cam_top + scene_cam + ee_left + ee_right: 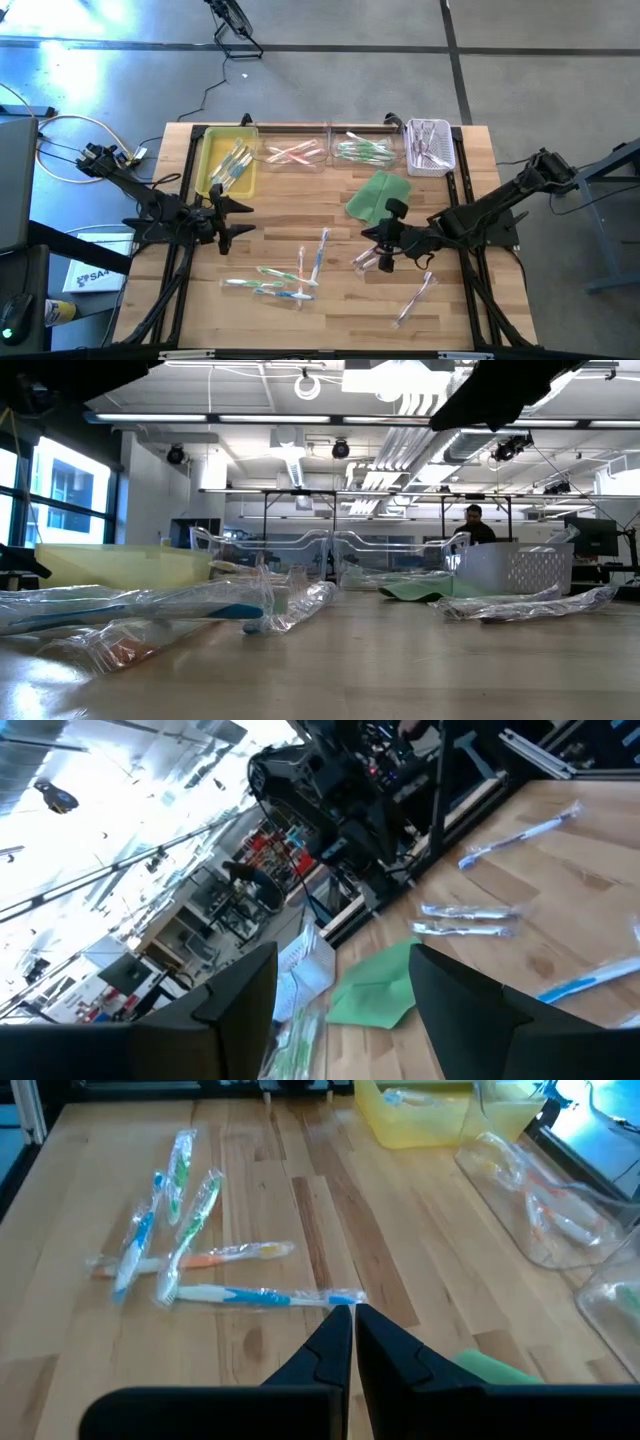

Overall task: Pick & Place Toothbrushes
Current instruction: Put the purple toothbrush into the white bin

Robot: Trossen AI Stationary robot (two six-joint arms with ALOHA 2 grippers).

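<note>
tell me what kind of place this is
Probably a robotics lab or workshop: a wooden table with sorting trays, open ceiling pipes with strip lights, and a person at desks behind.

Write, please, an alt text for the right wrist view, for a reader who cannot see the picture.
The right gripper, fingers shut and empty, hovers over a wooden table, pointing toward a blue wrapped toothbrush. Beyond it lies a loose cluster of wrapped toothbrushes in green, blue and orange. A yellow bin and clear containers stand along the far side.
</note>
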